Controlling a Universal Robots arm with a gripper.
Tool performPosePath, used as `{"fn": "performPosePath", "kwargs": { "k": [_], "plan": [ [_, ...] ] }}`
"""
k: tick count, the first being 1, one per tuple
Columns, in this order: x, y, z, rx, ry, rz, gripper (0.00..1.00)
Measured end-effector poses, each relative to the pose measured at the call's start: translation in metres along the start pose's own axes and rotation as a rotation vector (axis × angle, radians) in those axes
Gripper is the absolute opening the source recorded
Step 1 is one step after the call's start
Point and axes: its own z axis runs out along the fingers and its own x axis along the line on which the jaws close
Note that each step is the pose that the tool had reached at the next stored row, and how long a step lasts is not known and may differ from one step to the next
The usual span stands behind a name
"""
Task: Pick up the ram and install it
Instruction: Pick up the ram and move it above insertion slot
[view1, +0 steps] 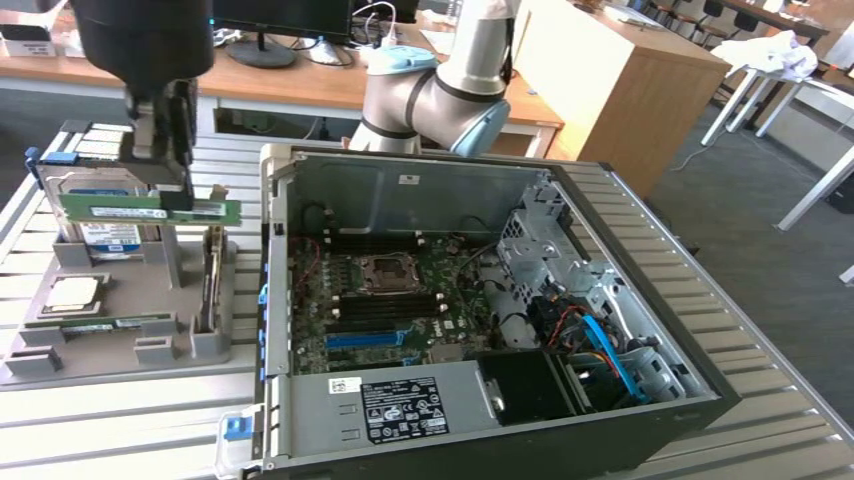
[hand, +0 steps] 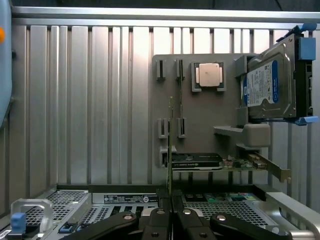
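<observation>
The black pincer (hand: 171, 199) is shut tight on the ram (hand: 170, 145). The ram is a long, thin green stick, and it pokes out straight from between the 2 fingers. Close by is the open computer box (view1: 400, 185), made of grey metal, with a green board inside. The ram hangs in the air over a flat grey tray (view1: 94, 362) beside the box. On the tray sit 1 square shiny chip (view1: 74, 292) and a silver and blue hard drive (view1: 104, 236) standing on its edge. All rest on a ribbed metal table (view1: 134, 425).
</observation>
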Motion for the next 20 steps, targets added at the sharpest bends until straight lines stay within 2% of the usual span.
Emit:
{"fn": "performPosePath", "kwargs": {
  "k": [20],
  "plan": [
    [-0.001, -0.0513, -0.0004, 0.0000, 0.0000, -0.001, 0.12]
  ]
}}
